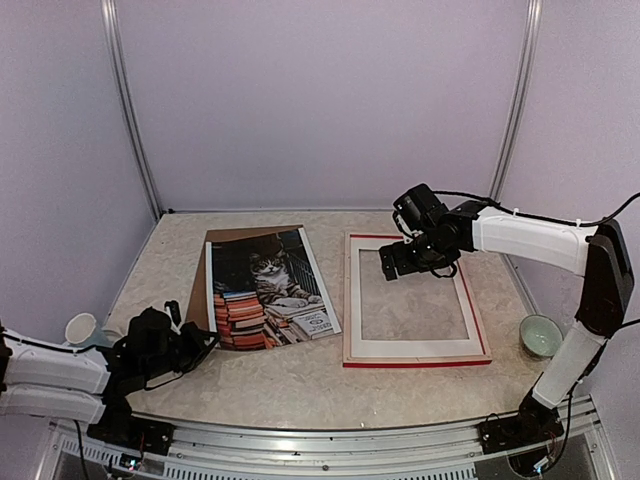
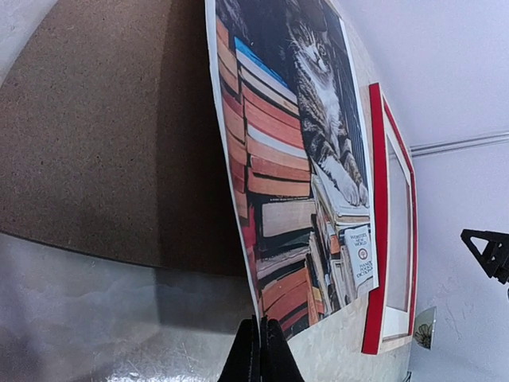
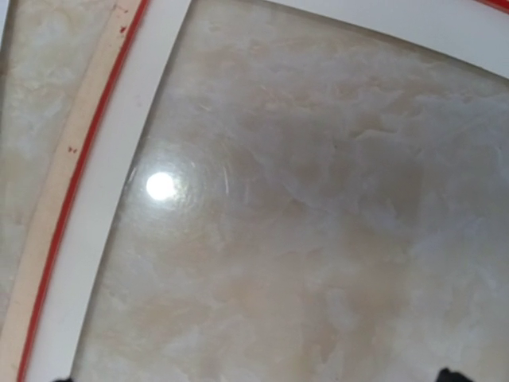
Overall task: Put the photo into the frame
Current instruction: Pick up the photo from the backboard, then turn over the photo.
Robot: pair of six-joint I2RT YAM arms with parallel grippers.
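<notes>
The photo [image 1: 268, 288], a tabby cat among stacked books, lies over the left half of the table. Its near left corner is lifted and casts a shadow. My left gripper [image 1: 207, 342] is shut on that corner; in the left wrist view the fingers [image 2: 261, 354] are pressed together on the photo's [image 2: 294, 159] edge. The frame [image 1: 415, 362], red-edged with a pale bar, lies flat to the right with the white mat [image 1: 415, 348] inside it. My right gripper [image 1: 392, 262] hovers open and empty over the frame's far left part. Its wrist view shows the frame's red edge [image 3: 75, 183], the mat [image 3: 111, 207] and glossy glass.
A brown backing board [image 1: 197, 290] lies under the photo's left side and also shows in the left wrist view [image 2: 95, 143]. A teal bowl [image 1: 540, 335] stands right of the frame. A white cup [image 1: 80, 328] sits at the far left by the left arm.
</notes>
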